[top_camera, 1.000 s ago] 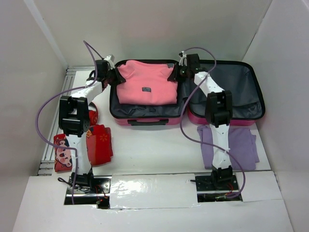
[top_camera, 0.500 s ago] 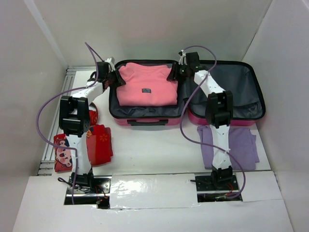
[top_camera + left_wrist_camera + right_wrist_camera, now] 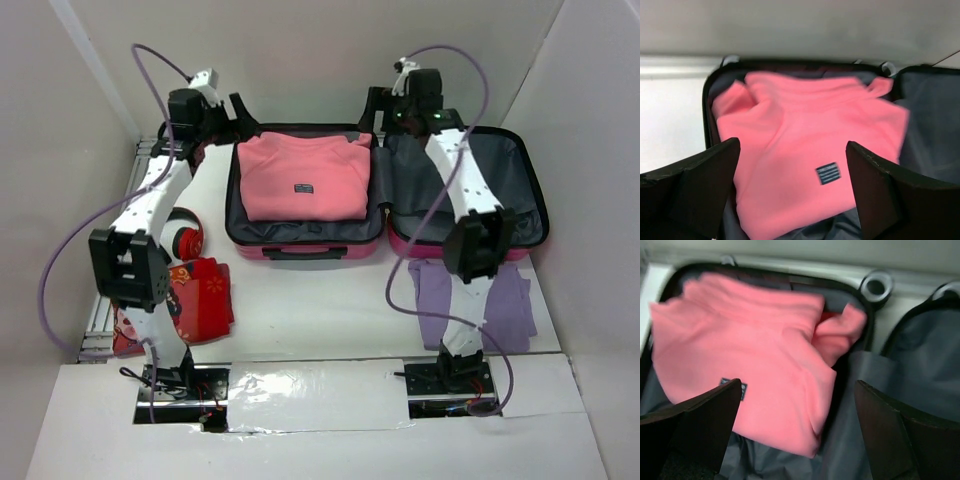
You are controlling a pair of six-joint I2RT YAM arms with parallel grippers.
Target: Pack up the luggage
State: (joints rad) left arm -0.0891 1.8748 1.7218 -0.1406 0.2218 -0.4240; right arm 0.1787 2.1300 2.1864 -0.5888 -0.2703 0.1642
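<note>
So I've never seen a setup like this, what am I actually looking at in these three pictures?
Two white robot arms are bolted at the near edge of a table. The wide picture comes from a fixed camera above and behind them. The other two come from a small camera on each wrist, so the dark wedges in the bottom corners are that arm's own fingers. The luggage lies open at the far side, with a folded pink sweater in its left half. Its right half shows only grey lining. Outside it, red folded clothes lie at the left and a purple garment at the right. The left gripper and right gripper hover by the luggage's far edge, on either side of the sweater, both open and holding nothing.
</note>
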